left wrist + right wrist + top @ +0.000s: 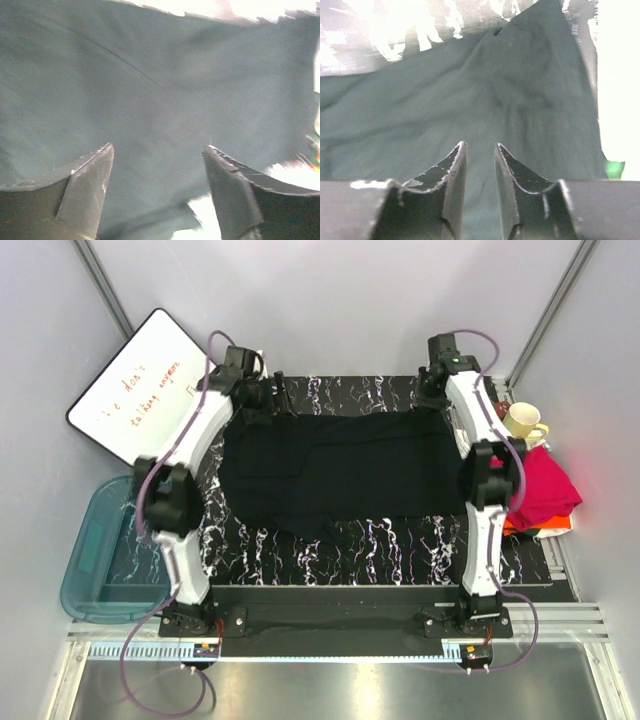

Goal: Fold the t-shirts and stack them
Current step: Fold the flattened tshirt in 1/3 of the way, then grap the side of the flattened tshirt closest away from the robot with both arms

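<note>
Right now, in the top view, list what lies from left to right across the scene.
bin → black tee → pink tee. The whiteboard overlaps the bin and the mug overlaps the pink tee, so both are left out.

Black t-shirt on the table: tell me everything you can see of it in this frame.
The plain black soft-cloth t-shirt lies spread wide across the far half of the black marble-patterned table. It is lightly wrinkled, and its near edge is uneven, with a small flap pointing toward the arm bases. The left gripper and right gripper are over its far corners with jaws parted, the left wider. Whether either touches the cloth cannot be told.
</note>
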